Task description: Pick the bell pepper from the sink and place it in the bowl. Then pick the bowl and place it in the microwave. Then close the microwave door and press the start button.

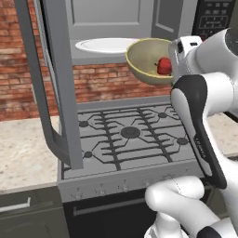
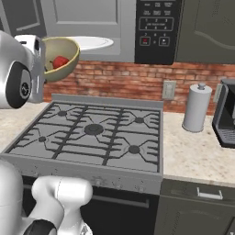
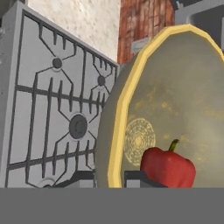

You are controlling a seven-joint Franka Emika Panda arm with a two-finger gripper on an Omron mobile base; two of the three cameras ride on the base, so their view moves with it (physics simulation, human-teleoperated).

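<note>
The olive-tan bowl point(image 1: 144, 62) point(image 2: 64, 50) hangs tilted in the air above the stove's back edge, just in front of the open microwave point(image 1: 111, 21). The red bell pepper point(image 1: 163, 66) point(image 2: 59, 61) point(image 3: 168, 168) lies inside it. In the hand view my gripper point(image 3: 109, 178) is shut on the rim of the bowl point(image 3: 175, 100), one dark fingertip point(image 3: 83, 177) outside and one inside. The microwave door point(image 1: 56, 83) stands swung open at the left. A white turntable plate point(image 1: 104, 45) point(image 2: 94, 42) lies in the cavity. The sink is out of view.
The black keypad panel point(image 2: 156, 30) sits right of the cavity. A grey gas stove point(image 2: 92, 131) lies below the bowl. On the counter to the right stand a paper towel roll point(image 2: 196, 108) and a dark coffee machine point(image 2: 226, 119). A brick wall is behind.
</note>
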